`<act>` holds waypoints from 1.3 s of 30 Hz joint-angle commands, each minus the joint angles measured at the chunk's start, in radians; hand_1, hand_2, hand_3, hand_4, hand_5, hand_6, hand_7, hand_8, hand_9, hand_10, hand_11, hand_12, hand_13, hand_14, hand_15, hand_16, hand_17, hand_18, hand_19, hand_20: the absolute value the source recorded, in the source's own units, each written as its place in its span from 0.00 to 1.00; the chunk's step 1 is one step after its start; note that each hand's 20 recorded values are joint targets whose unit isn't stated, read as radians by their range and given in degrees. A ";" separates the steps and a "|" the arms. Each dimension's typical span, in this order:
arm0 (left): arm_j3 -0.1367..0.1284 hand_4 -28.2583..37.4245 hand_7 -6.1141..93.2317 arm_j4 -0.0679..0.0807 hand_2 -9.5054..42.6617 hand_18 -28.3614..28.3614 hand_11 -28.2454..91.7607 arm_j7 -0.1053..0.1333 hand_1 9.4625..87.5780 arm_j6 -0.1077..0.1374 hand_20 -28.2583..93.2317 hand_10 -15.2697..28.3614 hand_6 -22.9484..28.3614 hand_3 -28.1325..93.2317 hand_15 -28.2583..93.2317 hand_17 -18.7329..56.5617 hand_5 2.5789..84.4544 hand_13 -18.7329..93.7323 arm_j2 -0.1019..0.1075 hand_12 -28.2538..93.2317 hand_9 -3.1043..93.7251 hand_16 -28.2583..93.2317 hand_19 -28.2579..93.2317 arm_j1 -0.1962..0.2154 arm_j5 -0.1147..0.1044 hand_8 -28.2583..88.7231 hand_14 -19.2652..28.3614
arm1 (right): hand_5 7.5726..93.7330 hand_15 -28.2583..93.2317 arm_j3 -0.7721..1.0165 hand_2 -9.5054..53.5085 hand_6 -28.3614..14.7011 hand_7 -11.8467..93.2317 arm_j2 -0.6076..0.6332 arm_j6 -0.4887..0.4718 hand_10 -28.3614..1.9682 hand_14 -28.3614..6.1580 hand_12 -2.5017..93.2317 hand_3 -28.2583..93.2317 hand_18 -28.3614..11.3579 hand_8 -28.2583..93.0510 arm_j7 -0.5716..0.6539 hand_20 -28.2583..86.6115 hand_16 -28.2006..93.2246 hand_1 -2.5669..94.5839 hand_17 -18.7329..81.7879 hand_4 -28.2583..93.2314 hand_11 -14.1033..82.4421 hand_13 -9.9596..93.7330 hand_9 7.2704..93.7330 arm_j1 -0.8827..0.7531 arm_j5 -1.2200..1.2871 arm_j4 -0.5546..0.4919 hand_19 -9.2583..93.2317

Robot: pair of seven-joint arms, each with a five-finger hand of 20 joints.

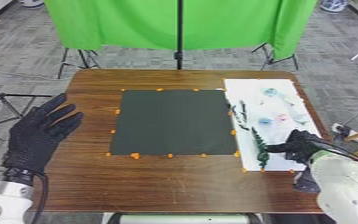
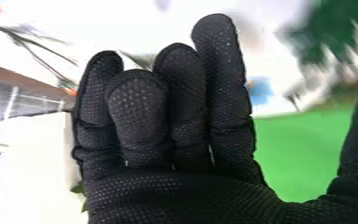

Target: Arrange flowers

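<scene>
– Brown bench (image 1: 82,190): what is shown?
– Green sprig (image 1: 261,145), laid on white sheet (image 1: 245,90); right hand (image 1: 303,145) is held beside it, fingers closed.
– Left hand (image 1: 35,135)?
– Held at the bench's left edge, fingers extended.

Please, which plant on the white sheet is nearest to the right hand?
The green leafy sprig, beside the right hand; the pink flower and blue flowers lie farther off.

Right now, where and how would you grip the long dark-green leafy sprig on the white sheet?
Probably mid-length, pinching across it from the right: the sprig looks narrow and lies flat, running lengthwise away from the robot, with the right hand on that side.
</scene>
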 commanded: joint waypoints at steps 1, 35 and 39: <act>-0.008 0.04 0.27 -0.002 0.13 0.89 0.47 0.004 0.21 0.005 0.27 0.66 0.50 0.81 0.53 0.15 0.43 0.42 -0.009 0.33 0.37 0.22 0.64 0.021 0.022 0.16 0.75 | 0.74 0.87 -0.059 0.02 0.63 0.53 0.018 -0.053 0.47 0.42 0.36 0.62 0.17 0.10 0.026 0.48 0.45 0.19 0.44 0.00 0.71 0.72 0.75 0.028 0.034 0.040 0.85; 0.011 0.03 0.27 0.009 0.14 0.89 0.47 -0.006 0.20 0.002 0.26 0.66 0.50 0.81 0.54 0.15 0.44 0.42 -0.003 0.34 0.38 0.22 0.64 0.007 0.025 0.16 0.75 | 0.82 0.86 -0.330 0.03 0.70 0.48 0.036 -0.141 0.60 0.52 0.33 0.54 0.21 0.08 -0.077 0.41 0.44 0.46 0.49 0.01 0.64 0.80 0.86 0.061 -0.155 0.170 0.89; 0.011 0.03 0.27 0.006 0.14 0.89 0.47 -0.003 0.20 0.002 0.26 0.66 0.50 0.81 0.54 0.15 0.44 0.42 -0.004 0.34 0.38 0.22 0.64 0.015 0.022 0.16 0.75 | 0.84 0.84 -0.326 0.00 0.73 0.45 0.024 -0.133 0.65 0.56 0.33 0.71 0.22 0.10 -0.091 0.39 0.44 0.46 0.51 0.00 0.63 0.82 0.89 0.056 -0.127 0.174 0.91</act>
